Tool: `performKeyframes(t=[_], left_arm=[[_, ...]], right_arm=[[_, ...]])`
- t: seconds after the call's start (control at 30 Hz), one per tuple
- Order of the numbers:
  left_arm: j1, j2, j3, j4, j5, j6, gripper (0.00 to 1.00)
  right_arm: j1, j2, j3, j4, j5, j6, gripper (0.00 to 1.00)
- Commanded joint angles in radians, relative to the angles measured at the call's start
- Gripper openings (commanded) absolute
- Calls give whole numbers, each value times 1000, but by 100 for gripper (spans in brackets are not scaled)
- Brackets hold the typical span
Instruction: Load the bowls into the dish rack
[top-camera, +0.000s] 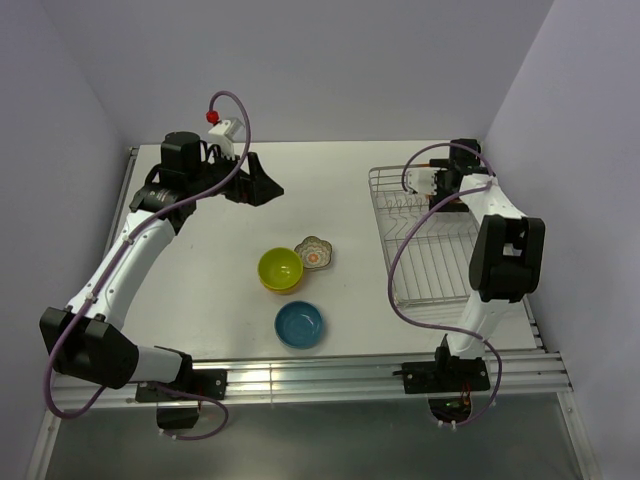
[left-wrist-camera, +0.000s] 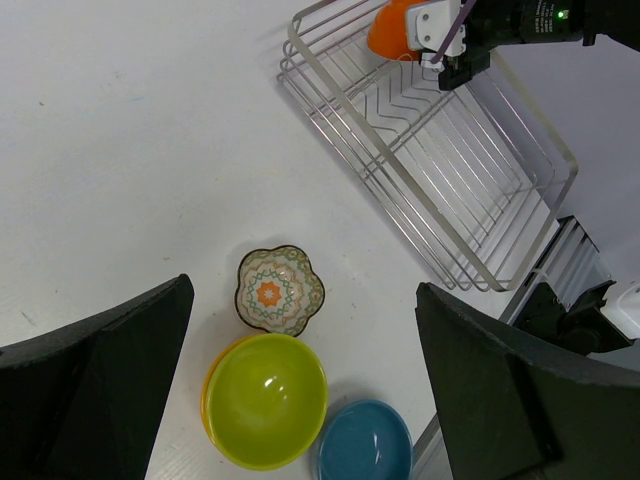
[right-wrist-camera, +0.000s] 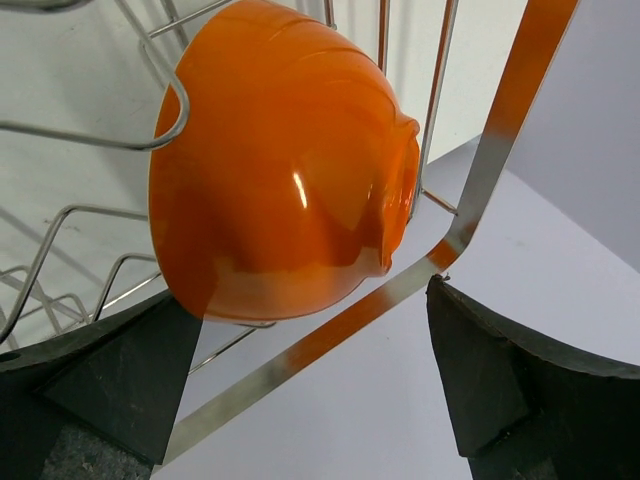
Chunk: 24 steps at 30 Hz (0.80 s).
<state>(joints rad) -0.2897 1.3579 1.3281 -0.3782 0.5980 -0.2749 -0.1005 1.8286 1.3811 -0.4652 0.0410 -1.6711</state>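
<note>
**Propping an orange bowl in the rack, three more waiting**

The right gripper (right-wrist-camera: 310, 340) has its jaws spread wide and grips nothing. The orange bowl (right-wrist-camera: 280, 170) stands on edge just ahead of them, leaning on the wires of the dish rack (top-camera: 425, 265).

A finger brushing it on the way out could roll it flat or over the low side.

The left gripper (left-wrist-camera: 305, 300) is also spread and empty. The floral dish (left-wrist-camera: 280, 290), green bowl (left-wrist-camera: 265, 398) and blue bowl (left-wrist-camera: 365, 440) lie below its jaws.

No readable writing shows.

White matte worktop (top-camera: 330, 190). Near its middle stand a lime-green round bowl (top-camera: 280, 269), a small scalloped floral-patterned dish (top-camera: 314, 253) just beside it, and a blue round bowl (top-camera: 299, 324) nearer the front edge. A silver wire dish rack (top-camera: 430, 265) sits at the right side.
</note>
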Motion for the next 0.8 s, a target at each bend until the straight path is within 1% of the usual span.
performKeyframes(t=[0.0,0.17,0.23,0.33,0.4,0.43,0.5,0.53,0.57,0.63,0.67,0.7,0.73,0.77], left_arm=[[4,-39,-7,30,17,17,99],[6,-40,0,1,14,35,100],[7,-33,14,-37,6,46,99],[14,-20,31,-89,-27,98,99],[21,-16,26,-146,-55,134,100],[24,-14,22,-162,-76,179,100],[35,-11,-1,-218,-105,229,99],[37,-2,-7,-240,-130,293,99],[38,4,-18,-270,-144,319,99],[38,36,-24,-300,-153,374,97],[38,50,-18,-338,-138,394,96],[38,64,-14,-358,-118,414,95],[38,84,-7,-384,-81,468,91],[38,87,-3,-419,-1,506,89]], right_arm=[[5,-81,18,-29,-6,-3,98],[5,-137,35,-69,-26,4,99],[5,-172,33,-85,-36,4,99],[5,-230,18,-101,-36,13,100],[5,-262,15,-118,-84,48,100],[5,-291,28,-139,-96,71,100],[7,-327,50,-180,-148,157,100],[7,-336,73,-194,-167,190,100],[8,-347,85,-207,-199,264,100],[15,-376,119,-242,-237,351,100],[19,-387,130,-253,-283,447,100],[19,-408,140,-283,-306,497,100],[21,-422,159,-297,-331,546,100],[21,-434,161,-311,-358,644,100]])
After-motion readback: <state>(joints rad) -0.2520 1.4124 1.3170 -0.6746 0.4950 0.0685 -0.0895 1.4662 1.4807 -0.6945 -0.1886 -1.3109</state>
